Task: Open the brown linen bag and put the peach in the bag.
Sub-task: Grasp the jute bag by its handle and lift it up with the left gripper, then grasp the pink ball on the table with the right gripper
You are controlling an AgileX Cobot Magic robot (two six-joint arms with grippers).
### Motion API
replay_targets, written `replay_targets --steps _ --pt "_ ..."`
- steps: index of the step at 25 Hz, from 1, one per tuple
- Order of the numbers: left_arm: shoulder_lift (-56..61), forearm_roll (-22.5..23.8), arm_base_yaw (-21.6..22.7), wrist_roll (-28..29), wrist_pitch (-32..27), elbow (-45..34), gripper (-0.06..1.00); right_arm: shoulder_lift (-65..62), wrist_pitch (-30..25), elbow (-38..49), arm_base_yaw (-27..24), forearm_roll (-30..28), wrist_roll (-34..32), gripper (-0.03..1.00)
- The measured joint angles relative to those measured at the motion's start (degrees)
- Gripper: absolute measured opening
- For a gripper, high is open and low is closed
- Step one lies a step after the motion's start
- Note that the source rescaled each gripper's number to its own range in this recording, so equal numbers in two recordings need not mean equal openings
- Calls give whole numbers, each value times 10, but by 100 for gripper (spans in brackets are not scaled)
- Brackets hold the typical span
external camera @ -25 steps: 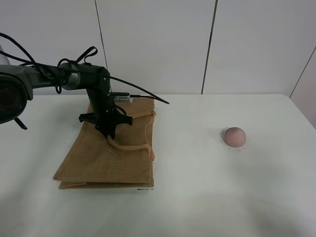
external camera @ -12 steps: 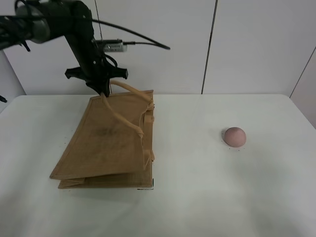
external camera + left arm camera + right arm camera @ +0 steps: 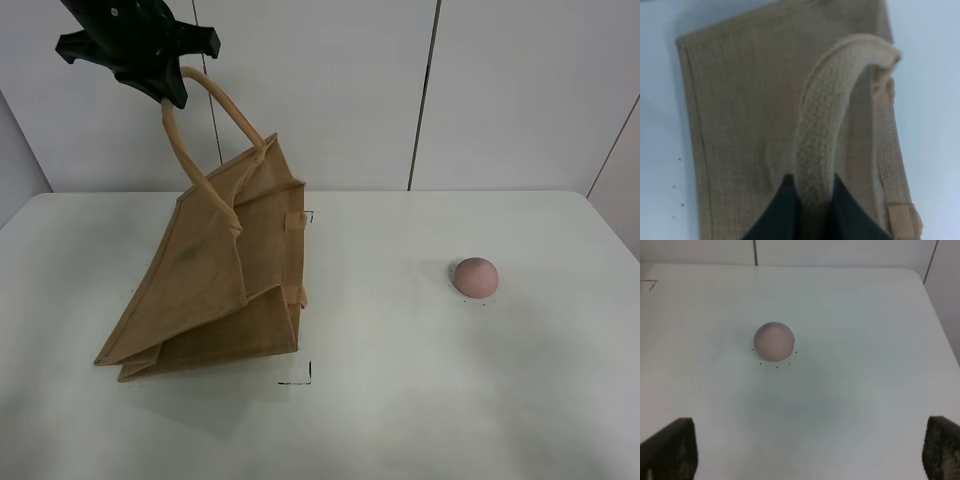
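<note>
Hauling upward, my left hand (image 3: 172, 97) grips the handle (image 3: 825, 125); the brown linen bag (image 3: 215, 280) now stands half-raised, starting to open.

You had the peach (image 3: 773, 341) sitting on the white tabletop (image 3: 850, 405), with a few tiny black dots (image 3: 777, 366) marked close around it. Your right claw (image 3: 806, 450) stood spread wide, its two dark fingers (image 3: 670, 447) far apart and well short of the peach. A thin black corner mark (image 3: 650, 285) lay farther off, toward the tabletop's far edge.
</note>
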State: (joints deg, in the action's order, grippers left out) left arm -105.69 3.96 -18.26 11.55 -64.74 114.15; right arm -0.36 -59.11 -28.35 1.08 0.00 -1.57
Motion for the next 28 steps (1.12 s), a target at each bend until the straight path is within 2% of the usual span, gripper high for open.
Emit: replay_targets --steps 15,19,28 --pt "30 3 0 -21 -21 0 0 28 0 -3 0 0 2 100" --pt "39 3 0 -22 -21 0 0 168 2 -38 0 0 28 100" --pt "46 3 0 -23 -21 0 0 601 69 -190 3 19 41 100"
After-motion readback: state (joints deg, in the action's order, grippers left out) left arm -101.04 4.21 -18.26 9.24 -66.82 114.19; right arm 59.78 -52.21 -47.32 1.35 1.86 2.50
